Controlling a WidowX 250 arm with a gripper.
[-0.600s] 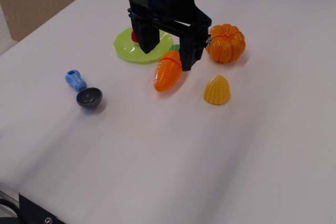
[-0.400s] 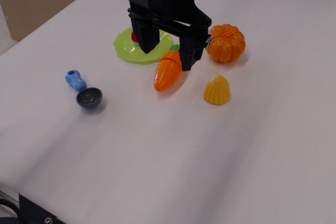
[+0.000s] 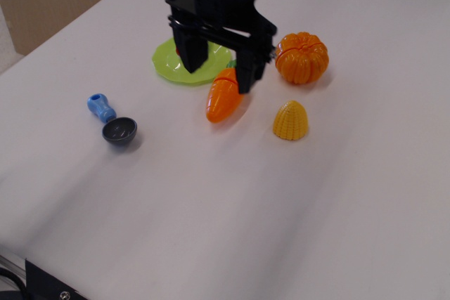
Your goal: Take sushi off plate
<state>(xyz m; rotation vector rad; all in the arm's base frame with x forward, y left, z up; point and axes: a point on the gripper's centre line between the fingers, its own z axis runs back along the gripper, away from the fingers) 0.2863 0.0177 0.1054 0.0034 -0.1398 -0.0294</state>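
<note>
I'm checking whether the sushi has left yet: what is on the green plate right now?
The round lime-green scalloped plastic plate shows bare green surface and a sliver of the red sushi. The black gripper, jaws spread, hangs over its middle and covers most of what lies there; only a small red bit of the sushi is visible.

1. The black arm reaches down from the top edge, wrist vertical.
2. The gripper (image 3: 221, 68) points straight downward, spread wide.
3. Its two fingers (image 3: 195, 55) hang well apart, tips low near the surface.
</note>
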